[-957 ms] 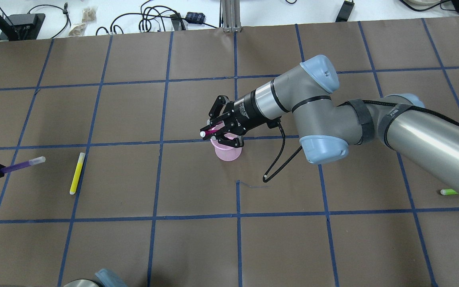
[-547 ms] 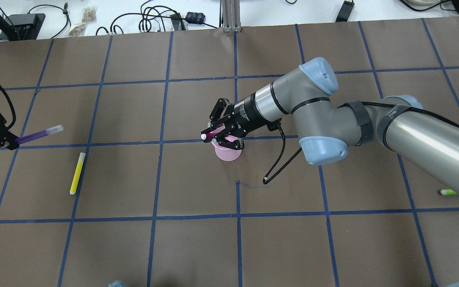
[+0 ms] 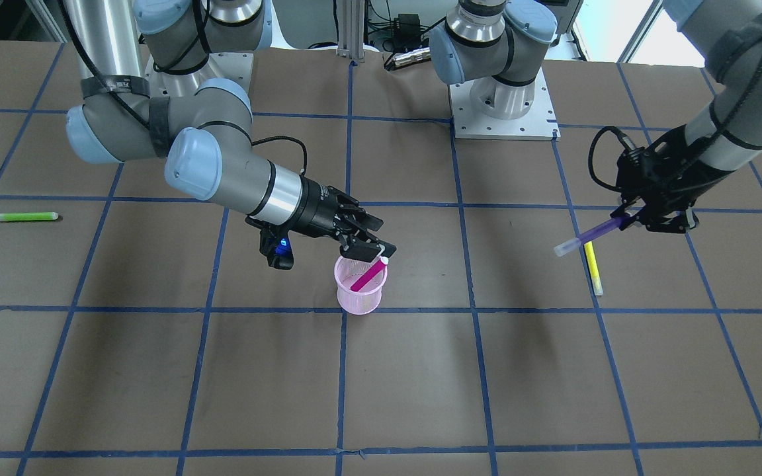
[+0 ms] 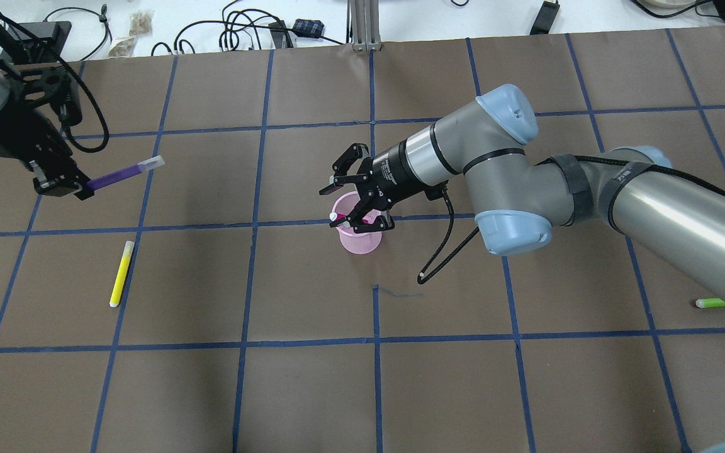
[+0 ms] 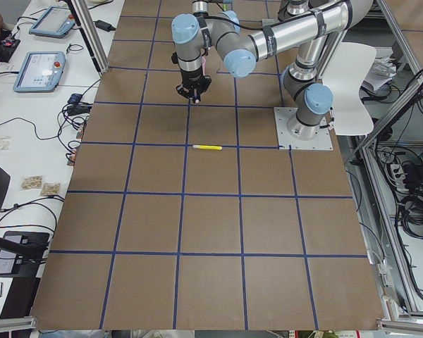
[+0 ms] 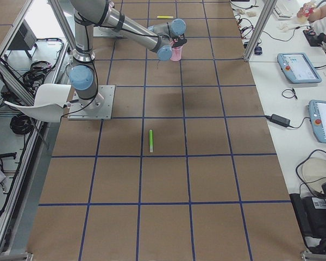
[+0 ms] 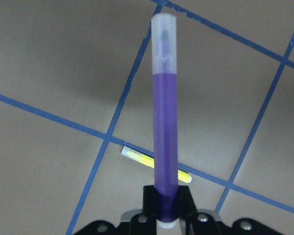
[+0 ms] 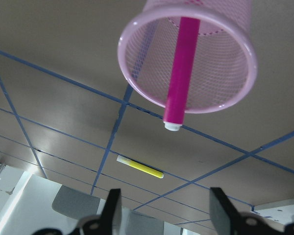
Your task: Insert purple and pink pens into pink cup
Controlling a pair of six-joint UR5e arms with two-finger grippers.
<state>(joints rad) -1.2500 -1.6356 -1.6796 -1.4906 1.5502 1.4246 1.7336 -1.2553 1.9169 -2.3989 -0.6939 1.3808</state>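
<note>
The pink mesh cup (image 4: pixel 359 243) stands near the table's middle and also shows in the front view (image 3: pixel 358 295). The pink pen (image 3: pixel 368 276) leans inside it, white tip over the rim, as the right wrist view (image 8: pixel 180 73) shows. My right gripper (image 4: pixel 337 206) is open and empty just above the cup's rim (image 8: pixel 137 88). My left gripper (image 4: pixel 63 184) is shut on the purple pen (image 4: pixel 123 173) and holds it in the air at the far left. The left wrist view shows that pen (image 7: pixel 165 132) pointing out from the jaws.
A yellow pen (image 4: pixel 120 274) lies on the table below the left gripper, also visible in the front view (image 3: pixel 594 268). A green pen (image 4: pixel 710 303) lies at the right edge, under my right arm. Cables and boxes sit beyond the table's far edge.
My right gripper has opened and let the pink pen drop into the cup. My left gripper has risen and moved away from me and rightward with the purple pen.
</note>
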